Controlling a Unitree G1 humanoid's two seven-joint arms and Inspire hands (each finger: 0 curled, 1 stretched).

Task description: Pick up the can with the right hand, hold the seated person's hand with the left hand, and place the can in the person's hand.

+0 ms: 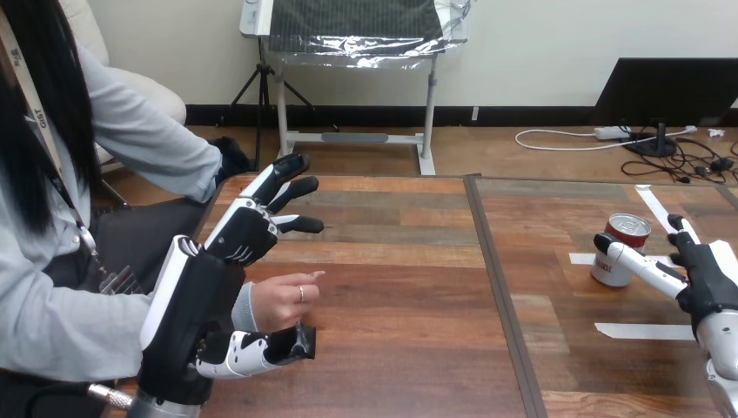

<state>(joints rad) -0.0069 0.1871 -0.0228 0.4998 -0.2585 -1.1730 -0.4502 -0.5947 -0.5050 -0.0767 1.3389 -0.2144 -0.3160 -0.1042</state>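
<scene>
A red-and-white can [626, 237] with a silver top stands upright on the wooden table [409, 287] at the right. My right hand [707, 280] is just right of it, open, with one straight finger [640, 266] lying across the can's lower front and another rising behind. At the left, my left hand [200, 296] is open: its fingers [283, 187] point away over the table and its thumb [261, 348] sticks out low. The person's hand [283, 300] rests loosely curled on the table between that thumb and those fingers. I cannot tell whether they touch.
White tape strips lie on the right half of the table: one in front of the can [644, 331], one behind it [648, 202], one at its left [581, 259]. A dark seam [496, 287] divides the tabletop. The person sits at the left edge.
</scene>
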